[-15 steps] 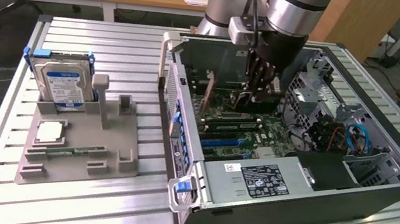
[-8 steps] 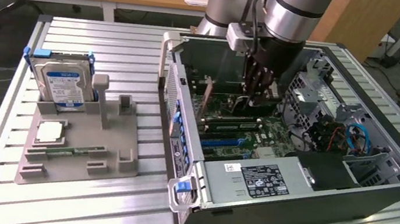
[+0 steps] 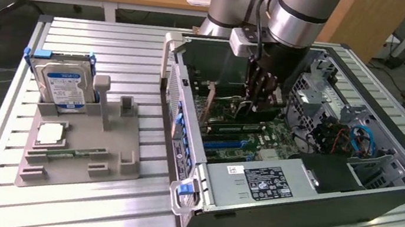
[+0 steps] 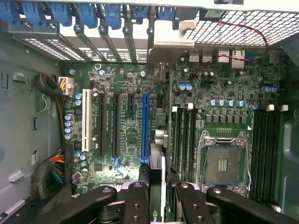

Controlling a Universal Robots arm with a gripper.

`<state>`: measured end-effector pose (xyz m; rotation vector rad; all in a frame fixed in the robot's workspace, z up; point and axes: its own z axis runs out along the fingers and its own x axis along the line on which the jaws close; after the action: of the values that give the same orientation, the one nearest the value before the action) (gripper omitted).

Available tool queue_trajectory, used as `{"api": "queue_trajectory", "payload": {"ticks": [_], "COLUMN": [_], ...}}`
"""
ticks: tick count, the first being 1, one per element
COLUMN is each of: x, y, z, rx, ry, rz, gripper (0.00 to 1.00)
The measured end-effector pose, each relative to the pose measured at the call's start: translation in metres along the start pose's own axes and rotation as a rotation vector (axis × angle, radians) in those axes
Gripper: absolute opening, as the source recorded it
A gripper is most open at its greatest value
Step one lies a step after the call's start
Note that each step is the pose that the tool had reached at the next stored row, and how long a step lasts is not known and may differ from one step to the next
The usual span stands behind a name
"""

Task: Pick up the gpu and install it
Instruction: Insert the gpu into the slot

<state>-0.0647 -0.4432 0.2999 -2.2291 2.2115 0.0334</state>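
Item: one gpu [image 4: 156, 186], held edge-on in my end effector [image 4: 156, 198], whose fingers are drawn in narrow against its two faces. It hangs inside the one open computer case [image 3: 382, 192], just above the motherboard [image 4: 126, 79] and not yet seated. Directly beneath and slightly ahead of my end effector: one long blue slot [image 4: 145, 126]. Beyond it to one side: two long black slots [image 4: 101, 126], one short black slot [image 4: 131, 102] and one white slot [image 4: 85, 121]. To the other side: one empty processor socket [image 4: 223, 163]. Well away from my end effector, outside the case on the worktop [image 3: 77, 215]: one grey holder [image 3: 113, 154] carrying one hard drive [image 3: 63, 85], one processor chip [image 3: 51, 133] and one memory stick [image 3: 66, 154]. Hazards, as I judge them: the card edge looks offset from the blue slot, so pressing down could land it on the board beside the slot; a tilted card could jam at one end; the metal bracket could snag the case's rear frame; a thin grip could let the card slip under pushing force.
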Motion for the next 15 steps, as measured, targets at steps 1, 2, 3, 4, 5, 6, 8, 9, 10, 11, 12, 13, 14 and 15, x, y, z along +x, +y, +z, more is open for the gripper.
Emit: {"api": "queue_trajectory", "payload": {"ticks": [1, 2, 3, 4, 5, 6, 8, 9, 10, 11, 12, 13, 14, 15], "x": [0.0000, 0.0000, 0.0000, 0.0000, 0.0000, 0.0004, 0.0016, 0.0023, 0.0029, 0.0034, 0.0038, 0.0041, 0.0043, 0.0044], "y": [0.0000, 0.0000, 0.0000, 0.0000, 0.0000, 0.0000, -0.0001, 0.0000, 0.0000, 0.0001, 0.0002, 0.0009, 0.0017, 0.0022], "z": [0.0000, 0.0000, 0.0000, 0.0000, 0.0000, 0.0000, 0.0000, 0.0001, 0.0002, 0.0003, 0.0006, 0.0009, 0.0013, 0.0017], "rx": [0.0000, 0.0000, 0.0000, 0.0000, 0.0000, 0.0001, 0.0000, 0.0000, 0.0000, 0.0000, 0.0000, 0.0001, 0.0001, 0.0001], "ry": [0.0000, 0.0000, 0.0001, 0.0000, 0.0000, 0.0000, 0.0000, 0.0000, 0.0000, 0.0000, 0.0000, -0.0001, -0.0001, -0.0001], "rz": [0.000, 0.000, 0.000, 0.000, 0.000, 0.000, 0.000, 0.000, 0.000, 0.000, 0.000, 0.000, 0.000, 0.000], "gripper": [0.26, 0.26, 0.26, 0.26, 0.26, 0.26, 0.26, 0.26, 0.26, 0.26, 0.26, 0.26, 0.26, 0.26]}}
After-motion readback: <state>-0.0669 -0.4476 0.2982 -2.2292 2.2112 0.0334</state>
